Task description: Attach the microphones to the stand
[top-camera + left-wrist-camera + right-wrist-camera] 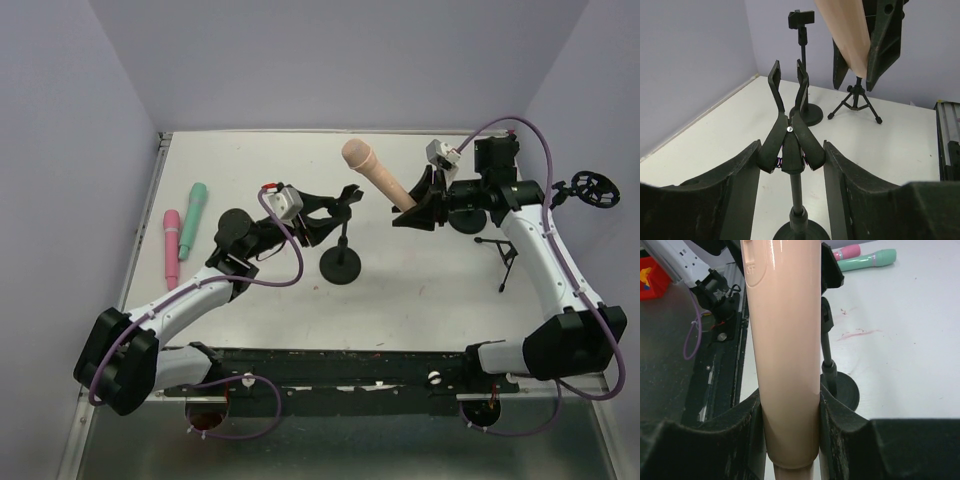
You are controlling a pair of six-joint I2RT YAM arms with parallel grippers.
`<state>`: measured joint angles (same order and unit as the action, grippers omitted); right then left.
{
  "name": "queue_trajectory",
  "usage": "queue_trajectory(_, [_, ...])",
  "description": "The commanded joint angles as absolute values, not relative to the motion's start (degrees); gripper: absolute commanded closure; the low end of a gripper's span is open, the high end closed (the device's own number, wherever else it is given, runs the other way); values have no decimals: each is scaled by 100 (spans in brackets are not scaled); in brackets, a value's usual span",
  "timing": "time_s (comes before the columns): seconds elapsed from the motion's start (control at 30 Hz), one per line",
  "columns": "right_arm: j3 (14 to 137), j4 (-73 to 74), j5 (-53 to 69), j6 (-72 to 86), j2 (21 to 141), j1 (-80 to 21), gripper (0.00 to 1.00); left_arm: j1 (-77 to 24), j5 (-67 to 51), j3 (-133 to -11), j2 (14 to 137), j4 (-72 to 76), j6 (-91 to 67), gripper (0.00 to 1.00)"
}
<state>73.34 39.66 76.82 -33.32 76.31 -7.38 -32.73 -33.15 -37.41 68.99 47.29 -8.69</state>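
Left gripper (792, 152): partly open, one finger on each side of the clip (789, 125) levers. We cannot tell whether the pads are pressing them yet.
Right gripper (418, 208): closed on the peach mic (785, 340) low on its handle, with the tapered tail poking out past the fingers.
Peach mic position: held in the air above the table (420, 300), tilted, with its head pointing up and away from the arms. It is near the clip but clear of it.
Handling: we judge it a light, stiff, hollow plastic shell. The skin is glossy, so it is likely slippery, and the taper could let it creep through the pads.
Where to hold: we would grip low on the handle, as it is held now, so the mid-body stays bare for the clip to close on.
Clip contents: nothing; the prongs stand apart with a bare gap between them.
Stand (340, 268): a thin post on a small round base. We judge it tippy if it is pushed from the side.
Pink mic (171, 247): lying on the table at the far left, well apart from the stand.
Green mic (193, 218): lying just beside the pink mic and roughly parallel to it.
Tripod (855, 102): on the right side of the table, holding nothing that we can see.
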Motion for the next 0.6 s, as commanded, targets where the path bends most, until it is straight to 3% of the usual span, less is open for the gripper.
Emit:
queue_trajectory(0.0, [7970,4981,7410,-4804,7971,-738,85,-3217,-3735,-3955,6776,4351,-659,77])
queue_trajectory(0.1, [8401,5404,7181,-5422,8401,-738,85,-3129,-3884,-4043,6750,4167,-659,76])
queue_trajectory(0.23, [9025,5791,7154,-5809,8920,-764,85,-3085,-3876,-4069,6715,4008,-773,35])
queue_trajectory(0.3, [9210,5853,7259,-5827,9096,-765,85,-3102,-3832,-4052,6697,3981,-843,22])
queue_trajectory(0.4, [9299,5880,7348,-5853,9255,-791,85,-3103,-3788,-4026,6688,3990,-844,14])
queue_trajectory(0.57, [9299,5898,7295,-5871,9308,-844,85,-3094,-3700,-3973,6697,4078,-826,11])
